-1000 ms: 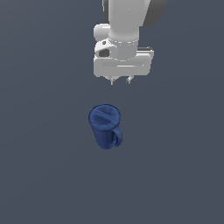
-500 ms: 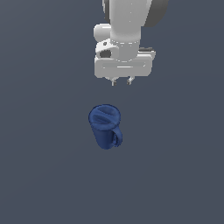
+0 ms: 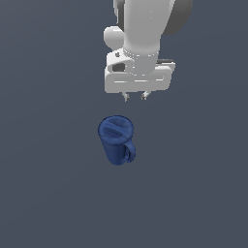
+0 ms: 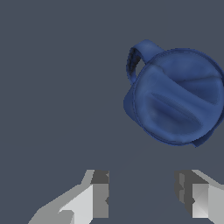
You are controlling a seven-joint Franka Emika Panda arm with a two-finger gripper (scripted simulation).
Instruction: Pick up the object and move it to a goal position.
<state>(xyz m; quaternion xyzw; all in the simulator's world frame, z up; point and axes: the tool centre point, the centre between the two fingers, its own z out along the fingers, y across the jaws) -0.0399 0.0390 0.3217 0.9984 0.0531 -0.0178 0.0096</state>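
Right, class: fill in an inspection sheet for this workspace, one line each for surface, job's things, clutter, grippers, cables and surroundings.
Surface: plain dark grey floor, bare around the mug.
Job's things: dark blue mug, upright, loop handle on its side, untouched.
Clutter: nothing seen.
Grippers: white gripper above the mug, apart from it; jaws open in the wrist view, holding nothing.
Cables: nothing seen.
Surroundings: nothing seen beyond the grey floor.

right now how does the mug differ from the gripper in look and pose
The mug is dark blue; the gripper is white and grey. The mug stands on the floor; the gripper hangs above it, off to one side, touching nothing. The mug is rounded with a loop handle; the gripper is blocky, and in the wrist view its jaws stand apart with nothing between them. Neither touches the other.
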